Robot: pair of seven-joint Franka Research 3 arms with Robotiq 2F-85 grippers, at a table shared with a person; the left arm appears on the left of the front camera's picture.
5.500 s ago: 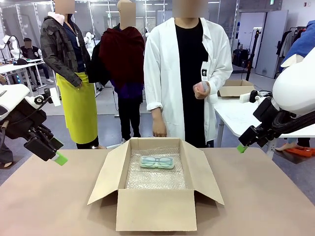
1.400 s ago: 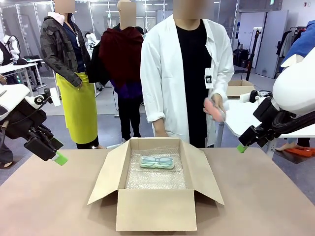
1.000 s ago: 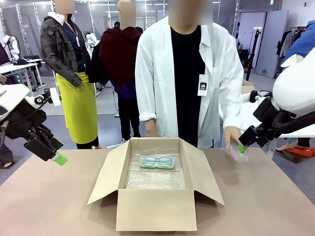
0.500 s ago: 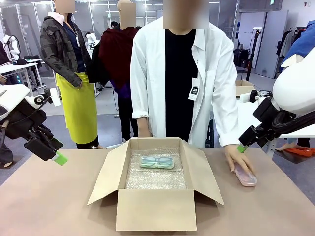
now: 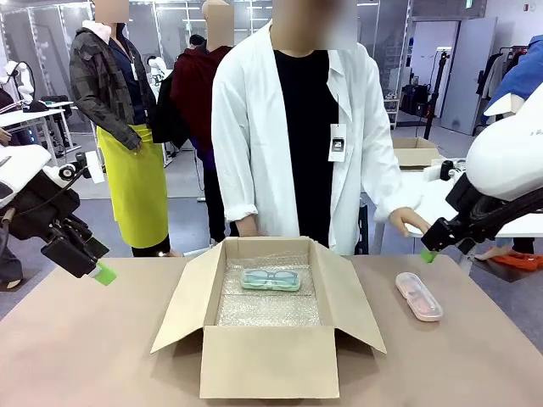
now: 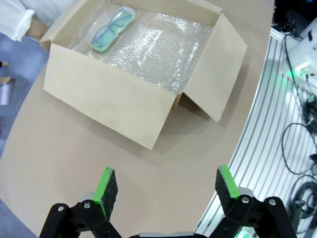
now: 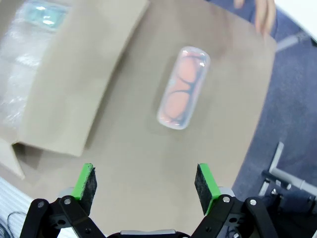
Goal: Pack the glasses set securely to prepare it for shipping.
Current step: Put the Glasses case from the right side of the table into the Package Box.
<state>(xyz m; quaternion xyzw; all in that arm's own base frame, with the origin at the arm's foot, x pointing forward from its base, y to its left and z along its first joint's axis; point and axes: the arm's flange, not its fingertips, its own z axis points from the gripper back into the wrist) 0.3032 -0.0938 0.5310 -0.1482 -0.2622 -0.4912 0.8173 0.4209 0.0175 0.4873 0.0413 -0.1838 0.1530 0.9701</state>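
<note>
The mint-green glasses case [image 5: 271, 279] [image 6: 113, 29] [image 7: 45, 14] lies on bubble wrap at the far end of the open cardboard box [image 5: 268, 360] [image 6: 104, 101]. The pink glasses case [image 5: 418, 296] [image 7: 183, 87] lies flat on the table to the right of the box. My right gripper [image 7: 146, 181] hangs open above the table, near that case, and its green fingertip [image 5: 428, 255] shows at the right. My left gripper [image 6: 166, 185] [image 5: 103, 273] is open and holds nothing, off to the left of the box. The person's hand [image 5: 409, 220] is lifted away from the pink case.
A person in a white coat [image 5: 293, 144] stands at the far side, behind the box. The box flaps [image 5: 361, 305] spread outward on both sides. Bare brown tabletop [image 5: 475, 356] surrounds the box. A metal frame and cables [image 6: 292, 124] run along the table's edge.
The person brought the pink case down to the table right of the box, let go of it and drew the hand back. My right arm shifted slightly. The left arm stayed still.
</note>
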